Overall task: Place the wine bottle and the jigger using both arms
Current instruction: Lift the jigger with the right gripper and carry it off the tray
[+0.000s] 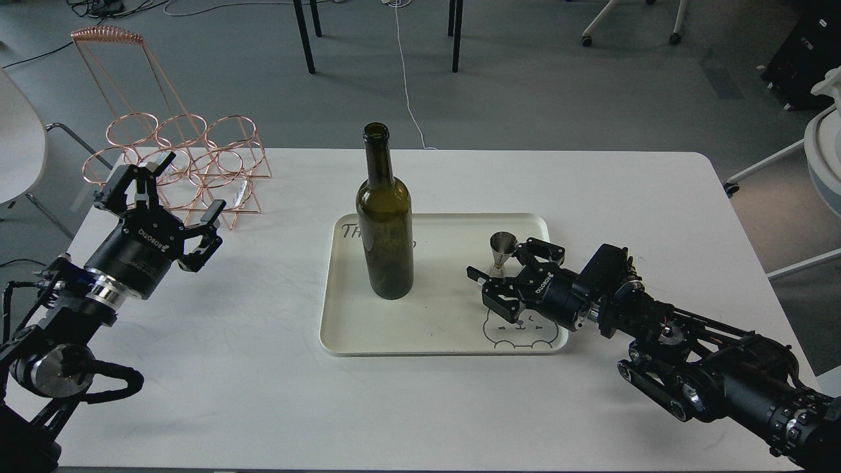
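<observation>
The dark olive-green wine bottle stands upright on the left part of a cream tray. The small silver jigger stands upright on the tray's right part. My right gripper is open, its fingers spread around the lower half of the jigger, which partly hides behind them. I cannot tell if the fingers touch it. My left gripper is open and empty, over the table's left side, well away from the bottle.
A copper wire bottle rack stands at the table's back left, just behind my left gripper. The white table has rounded corners. Chairs and table legs stand on the floor beyond.
</observation>
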